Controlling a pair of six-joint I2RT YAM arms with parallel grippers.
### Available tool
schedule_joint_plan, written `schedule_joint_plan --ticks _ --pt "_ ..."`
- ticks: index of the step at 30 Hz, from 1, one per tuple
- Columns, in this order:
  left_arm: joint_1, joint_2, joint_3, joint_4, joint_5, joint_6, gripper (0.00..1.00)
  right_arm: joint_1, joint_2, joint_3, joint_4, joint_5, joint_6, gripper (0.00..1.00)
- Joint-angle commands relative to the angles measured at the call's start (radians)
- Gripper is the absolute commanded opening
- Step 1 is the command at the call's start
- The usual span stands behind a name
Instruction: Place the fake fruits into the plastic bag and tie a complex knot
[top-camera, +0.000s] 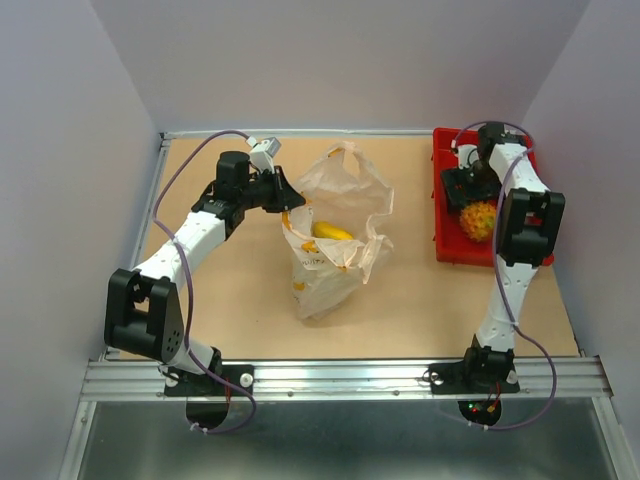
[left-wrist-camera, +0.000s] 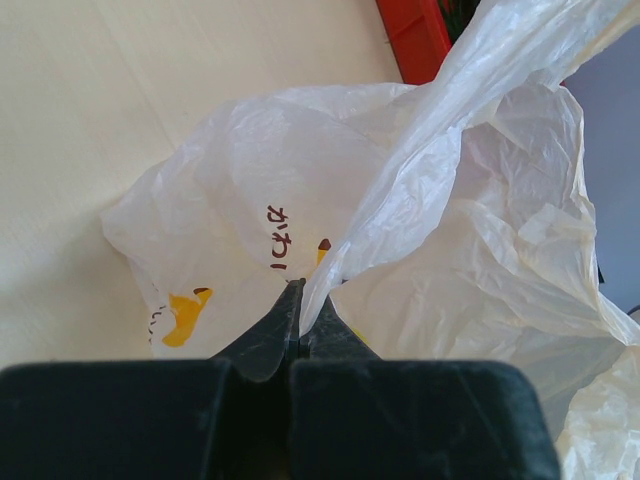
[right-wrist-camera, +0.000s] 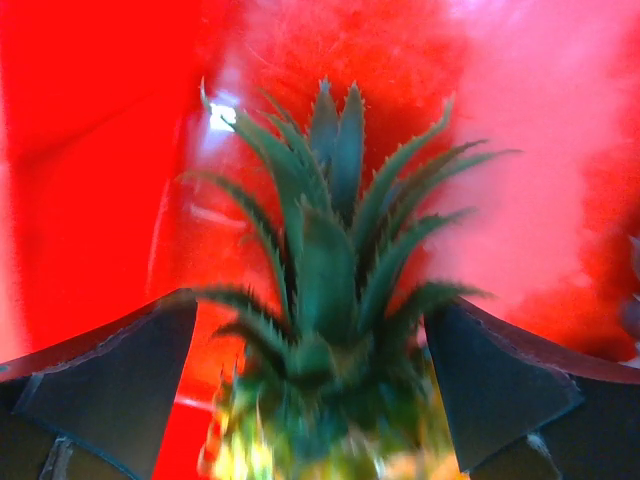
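Tabletop (top-camera: 420, 310): plastic bag (top-camera: 335, 235) was pinched by left fingers (left-wrist-camera: 295, 320), for open mouth; right fingers (right-wrist-camera: 115, 375) were spread wide round pineapple (right-wrist-camera: 320, 300), for grabbing.

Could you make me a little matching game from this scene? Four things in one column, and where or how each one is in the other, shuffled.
Things
1. left gripper
2. right gripper
3. pineapple
4. yellow fruit

Places or states
A. in the red tray
B. shut on the bag
C. inside the bag
D. open, either side of green leaves

Pairs: 1-B, 2-D, 3-A, 4-C
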Motion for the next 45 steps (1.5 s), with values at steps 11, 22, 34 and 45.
schedule_joint_plan --ticks 11,22,34,45 --pt "0.006 -0.031 0.017 0.009 0.001 0.011 0.0 -0.005 0.003 0.086 0.01 -0.012 0.001 0.34" --pt "0.004 -0.033 0.005 0.023 0.015 -0.008 0.0 -0.007 -0.262 0.268 0.013 -0.334 0.104 0.02" --pt "0.004 -0.027 0.008 0.027 0.039 -0.023 0.0 0.353 -0.609 0.228 0.532 -0.647 0.481 0.06" --pt "0.004 -0.03 0.008 0.052 0.05 -0.043 0.0 0.737 -0.642 -0.208 0.878 -0.462 0.264 0.18"
